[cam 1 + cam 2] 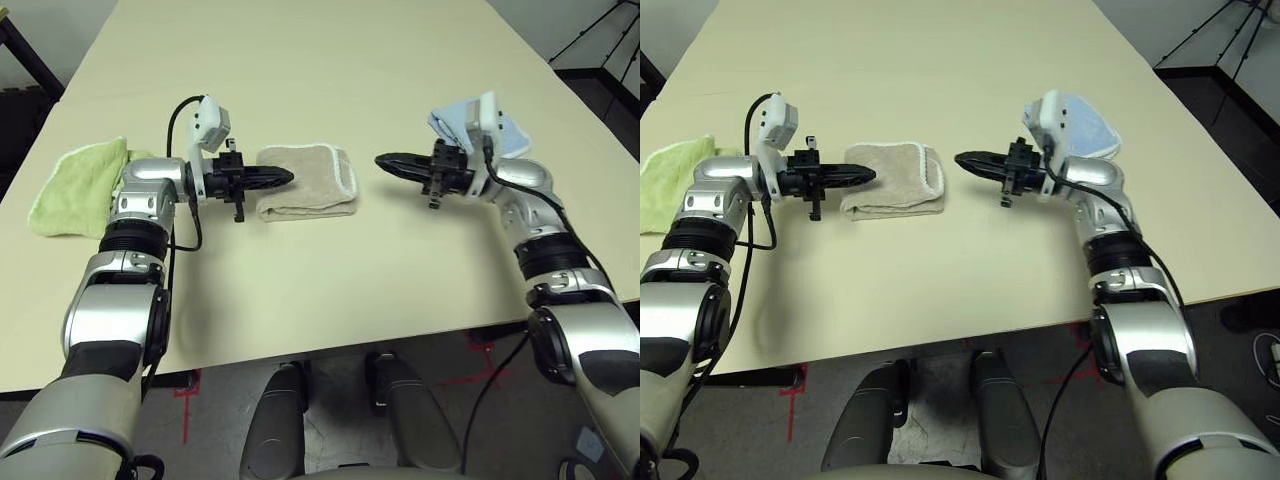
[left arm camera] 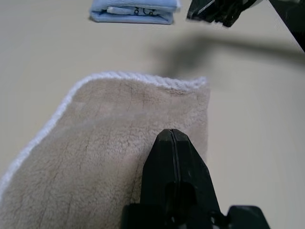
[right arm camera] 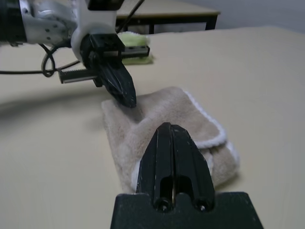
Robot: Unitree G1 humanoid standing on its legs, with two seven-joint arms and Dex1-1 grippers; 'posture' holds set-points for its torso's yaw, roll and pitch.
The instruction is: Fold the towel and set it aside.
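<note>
Broad cream table (image 1: 330, 60) stretched across scene under even overhead light, casting soft shadows. Dark grey floor (image 1: 600, 110) lay beyond table's right side, with black tripod legs (image 1: 600, 40) standing there. Red tape marks (image 1: 185, 395) stuck to floor below near edge. Black frame (image 1: 20, 50) stood past far left corner. Second pale table on dark legs (image 3: 167, 12) sat behind, against greyish wall (image 3: 267, 12).

Even overhead light, soft shadows.
</note>
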